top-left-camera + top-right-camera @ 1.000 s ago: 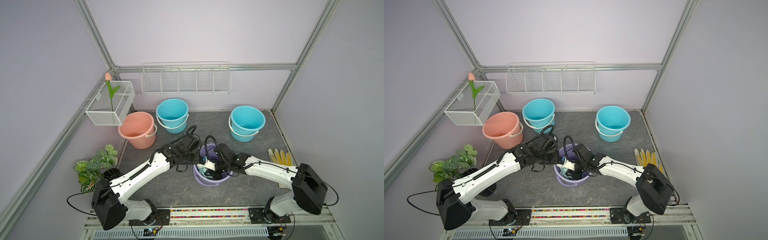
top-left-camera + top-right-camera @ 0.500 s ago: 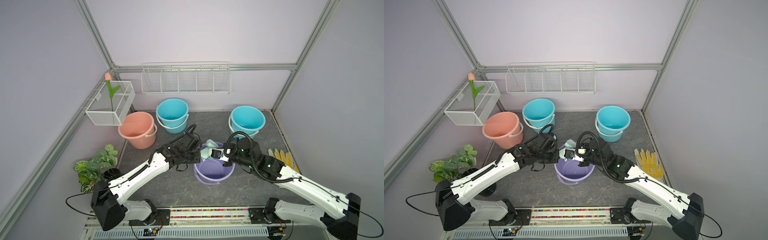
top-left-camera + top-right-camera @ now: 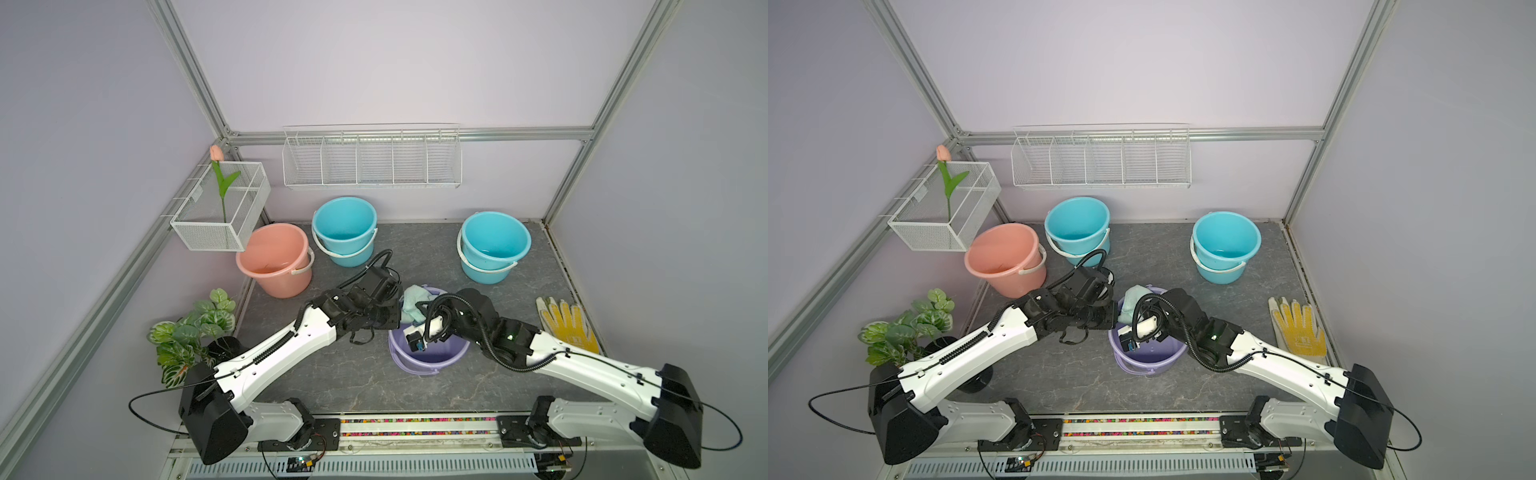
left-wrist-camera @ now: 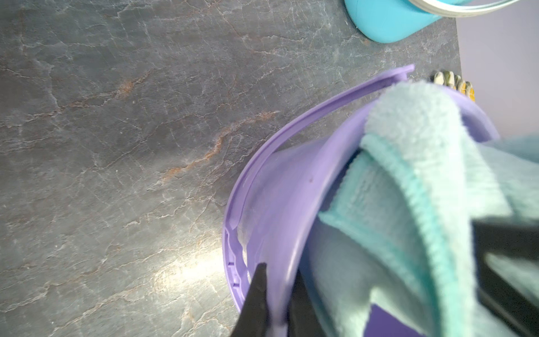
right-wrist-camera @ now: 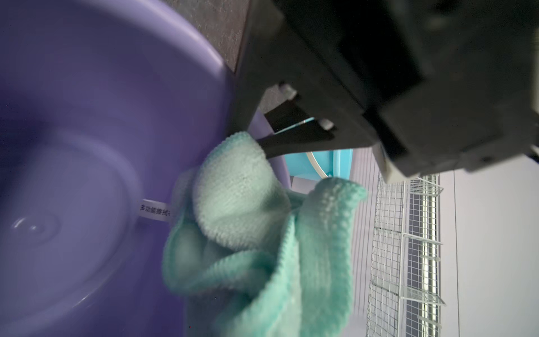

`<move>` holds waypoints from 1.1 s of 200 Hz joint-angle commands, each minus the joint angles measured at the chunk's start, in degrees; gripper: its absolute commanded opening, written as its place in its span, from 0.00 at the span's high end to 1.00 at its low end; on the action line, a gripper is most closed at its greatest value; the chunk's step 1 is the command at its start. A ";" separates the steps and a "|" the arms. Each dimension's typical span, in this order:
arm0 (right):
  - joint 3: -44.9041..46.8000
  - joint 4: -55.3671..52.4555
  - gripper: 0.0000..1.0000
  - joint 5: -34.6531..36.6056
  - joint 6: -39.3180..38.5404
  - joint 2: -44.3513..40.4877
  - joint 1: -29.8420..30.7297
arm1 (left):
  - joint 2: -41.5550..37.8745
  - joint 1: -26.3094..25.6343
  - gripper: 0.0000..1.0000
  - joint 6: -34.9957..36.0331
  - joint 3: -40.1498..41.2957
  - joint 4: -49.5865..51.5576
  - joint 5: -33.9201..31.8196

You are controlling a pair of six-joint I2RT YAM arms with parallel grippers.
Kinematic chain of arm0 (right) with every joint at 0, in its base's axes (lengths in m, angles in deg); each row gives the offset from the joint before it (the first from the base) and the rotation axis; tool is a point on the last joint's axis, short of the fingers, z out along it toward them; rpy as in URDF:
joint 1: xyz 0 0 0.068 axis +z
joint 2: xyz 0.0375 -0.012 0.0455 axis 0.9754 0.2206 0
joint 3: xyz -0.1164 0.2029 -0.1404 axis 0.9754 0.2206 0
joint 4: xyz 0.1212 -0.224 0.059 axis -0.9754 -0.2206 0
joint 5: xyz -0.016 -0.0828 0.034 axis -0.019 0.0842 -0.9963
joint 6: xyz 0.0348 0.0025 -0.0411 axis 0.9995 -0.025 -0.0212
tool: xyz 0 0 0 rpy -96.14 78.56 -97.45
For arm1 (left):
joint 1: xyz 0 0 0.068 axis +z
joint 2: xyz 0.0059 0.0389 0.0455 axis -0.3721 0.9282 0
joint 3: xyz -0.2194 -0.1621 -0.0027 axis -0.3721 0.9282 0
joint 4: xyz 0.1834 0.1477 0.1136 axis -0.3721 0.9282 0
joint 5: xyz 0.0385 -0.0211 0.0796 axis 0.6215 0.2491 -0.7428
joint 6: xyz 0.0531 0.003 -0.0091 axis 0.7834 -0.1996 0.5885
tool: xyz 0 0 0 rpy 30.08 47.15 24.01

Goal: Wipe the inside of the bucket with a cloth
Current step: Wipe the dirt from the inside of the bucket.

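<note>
L gripper (image 4: 278, 280) clamped on bucket (image 3: 428, 361) rim, arm extended | R gripper (image 3: 417, 314) pinching cloth (image 3: 413, 303), wrist over bucket

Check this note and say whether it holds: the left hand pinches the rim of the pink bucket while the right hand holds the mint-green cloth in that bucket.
One slip: the colour. The left wrist view shows the left hand pinching the rim of the purple bucket, not a pink one, while the right hand holds the mint-green cloth in that bucket.

White arms (image 3: 291, 345), black joints (image 3: 648, 428), looping black cables (image 3: 511, 368).
</note>
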 commanded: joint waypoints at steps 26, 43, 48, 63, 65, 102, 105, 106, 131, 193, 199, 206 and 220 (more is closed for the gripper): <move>2.59 5.66 0.93 -0.49 -1.98 7.38 -0.22 | -1.53 -0.33 1.00 1.58 -0.07 -2.10 2.42; 3.39 5.67 0.93 -1.84 -0.59 9.88 -0.42 | -1.48 -0.54 1.00 1.62 0.02 -2.28 2.52; 3.62 5.66 0.93 -2.15 -0.33 10.62 -0.37 | -1.41 -0.53 1.00 1.70 0.01 -2.28 2.58; 4.09 4.99 0.93 -3.28 0.82 12.51 -0.48 | -1.48 -0.61 1.00 1.78 0.10 -2.65 2.46; 4.08 4.95 0.93 -3.34 1.03 12.74 -0.49 | -1.46 -0.66 1.00 1.86 0.17 -2.74 2.43; 2.94 2.72 0.93 -4.80 2.96 15.27 -0.22 | -1.21 -0.72 1.00 2.05 -0.14 -3.62 2.21; 2.70 2.31 0.93 -4.85 2.99 15.32 -0.22 | -1.18 -0.74 1.00 2.12 -0.23 -3.52 2.18; 2.66 2.23 0.93 -4.86 3.00 15.38 -0.18 | -1.21 -0.78 1.00 2.12 -0.28 -3.47 2.13; 1.08 2.10 0.93 -4.47 3.44 16.26 -0.11 | -2.21 -0.81 1.00 2.32 -0.51 -2.72 1.28; -1.70 -0.22 0.93 -3.05 5.10 16.58 -0.11 | -7.22 -0.75 1.00 2.52 1.27 -3.90 -0.87; -1.61 -0.24 0.93 -2.57 5.02 16.62 -0.12 | -7.51 -0.74 1.00 2.38 1.25 -3.99 -0.95; -1.64 -0.58 0.93 -2.13 4.99 16.82 -0.10 | -7.91 -0.79 1.00 2.13 1.49 -4.27 -0.96; -2.14 -2.23 0.93 -1.33 4.93 16.99 -0.10 | -8.61 -0.74 1.00 1.56 2.07 -5.48 -0.30</move>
